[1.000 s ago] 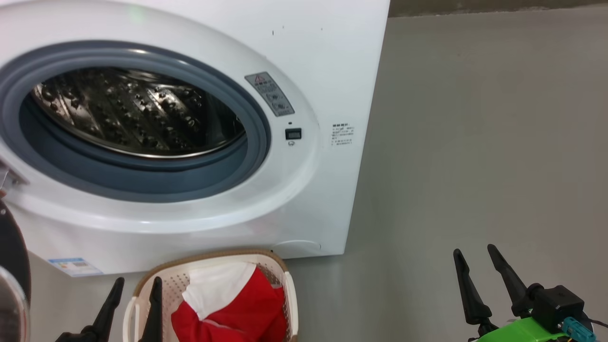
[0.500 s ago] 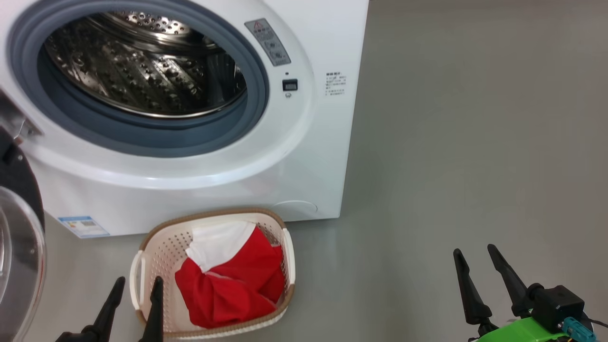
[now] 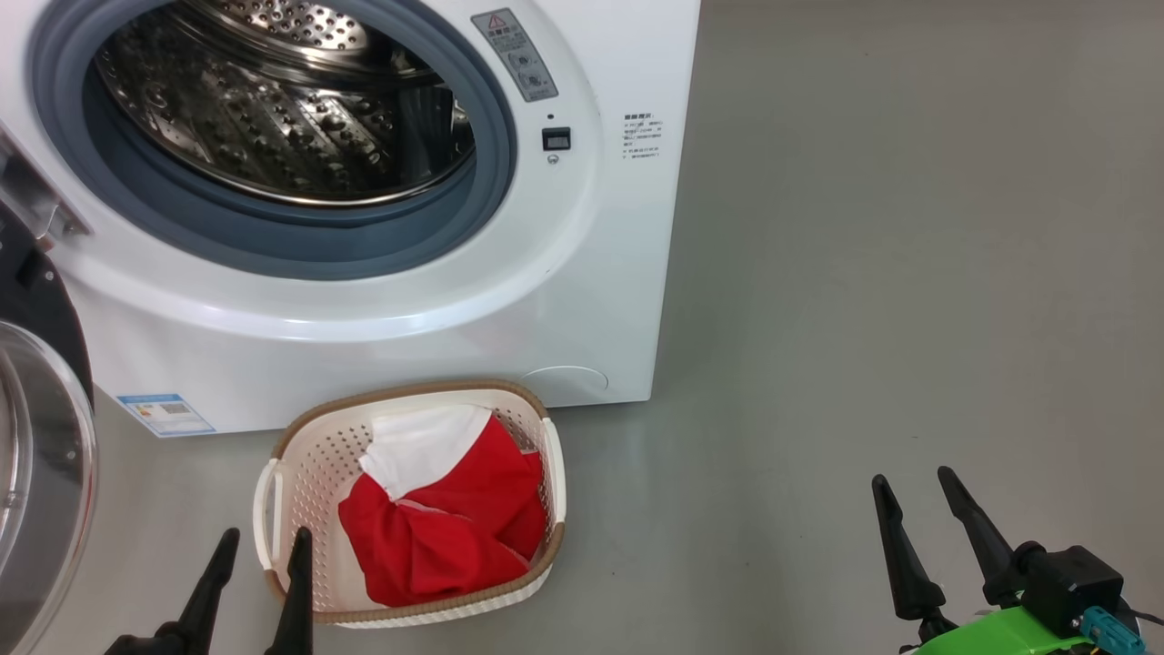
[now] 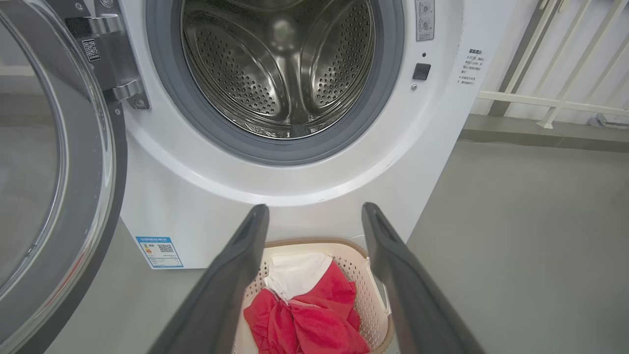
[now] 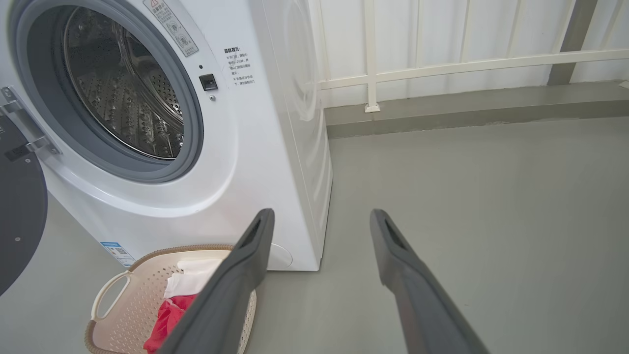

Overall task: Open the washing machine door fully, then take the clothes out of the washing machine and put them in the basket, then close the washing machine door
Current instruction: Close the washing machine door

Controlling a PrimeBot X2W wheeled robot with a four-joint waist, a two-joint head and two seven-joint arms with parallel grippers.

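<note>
Head view: clothes (image 3: 436,532) lie heaped in the basket (image 3: 400,389), set on the floor (image 3: 864,273) just before the washing machine (image 3: 591,300) for a short drop; drum (image 3: 273,109) looks empty, washing machine door (image 3: 36,455) hangs wide left, likely next to shut; both arms' jaws spread, empty

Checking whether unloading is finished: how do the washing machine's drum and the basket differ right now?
The drum is bare steel and looks empty; the basket is cream plastic and holds the red clothes. The drum opens sideways, raised inside the washing machine; the basket stands on the floor, open upward. Both have perforated walls.
</note>
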